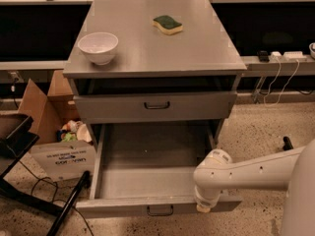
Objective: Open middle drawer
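- The white arm [256,171] comes in from the right edge of the camera view, low over the floor [261,127]. It runs leftward as a thick tube to a rounded joint, and there it bends downward.
- The gripper [203,206] hangs below that joint as a short cream-coloured end pointing straight down. It sits at the top edge of the front panel [123,208], towards the panel's right end.
- The gripper is closed; whether it is grasping anything cannot be told, because the joint above covers most of it.
- The middle drawer [147,181] stands far out of the cabinet [157,53], towards the camera. Its front panel is at the bottom of the view and its tray reaches back under the cabinet.
- The gripper is at the right front corner of this drawer, touching or just above the panel edge; which of the two cannot be told.
- The drawer's small dark loop handle [160,211] sits in the middle of the panel, to the left of the gripper and apart from it.
- The drawer is grey metal, with a low front panel, thin side walls and a long plain tray. The tray lies in shadow at the back.
- Above it, the taller top drawer [197,107] is shut.
- On the cabinet top a white bowl [98,47] stands at the front left, and a yellow sponge [167,24] with a green face lies further back.
- A cardboard box [44,117] stands open on the floor to the left of the cabinet.
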